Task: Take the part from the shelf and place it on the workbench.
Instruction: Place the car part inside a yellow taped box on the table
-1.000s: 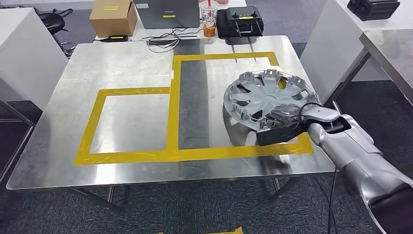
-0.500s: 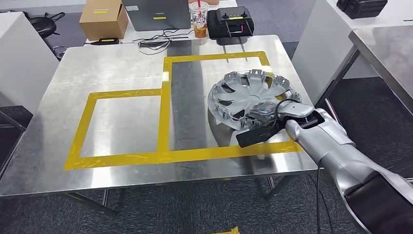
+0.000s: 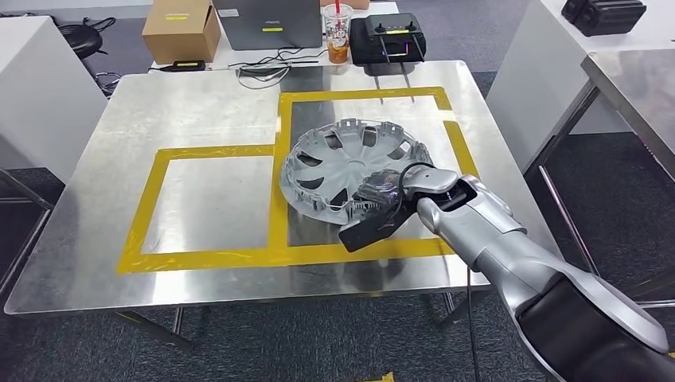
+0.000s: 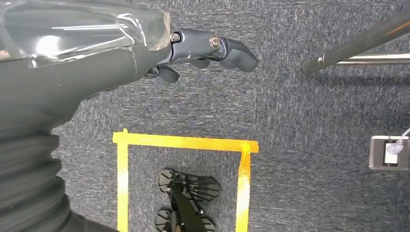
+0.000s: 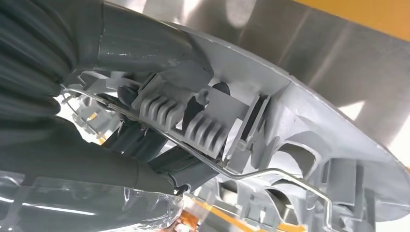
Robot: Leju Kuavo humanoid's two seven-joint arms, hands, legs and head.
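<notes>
While the part hung over the workbench, the task stood at its last stretch, as judged from how things lay:

Part: the silver wheel cover (image 3: 348,165) was off the shelf and over the steel workbench (image 3: 199,103), tilted, its far edge beyond the hand and its near rim at the fingers; whether any of its rim touched the steel could not be told.

Right hand: the right hand (image 3: 380,193) grasped the near rim of the wheel cover; in the right wrist view its fingers (image 5: 145,140) were curled in behind the ribbed clips and the thin wire ring on the cover's inner side, so the grip looked firm.

Left hand: the left hand (image 4: 193,53) hung beside the body over grey carpet, grasping nothing, its dark fingers lightly curled and spread apart from the thumb.

Marking: yellow tape (image 3: 278,253) outlined two boxes on the steel; the cover spanned the tape strip between them, mostly over the box on the hand's own side, with the near tape line just below the wrist.

Done: the fetching from the shelf and the carry to the workbench appeared complete.

Left: lowering the cover flat onto the steel, probably within a taped box, then letting go and drawing the arm clear.

Beyond the cover: a cardboard box (image 3: 181,30), a laptop (image 3: 271,22), a drink cup (image 3: 338,32) and a black controller (image 3: 388,37) stood well apart on a farther table.
</notes>
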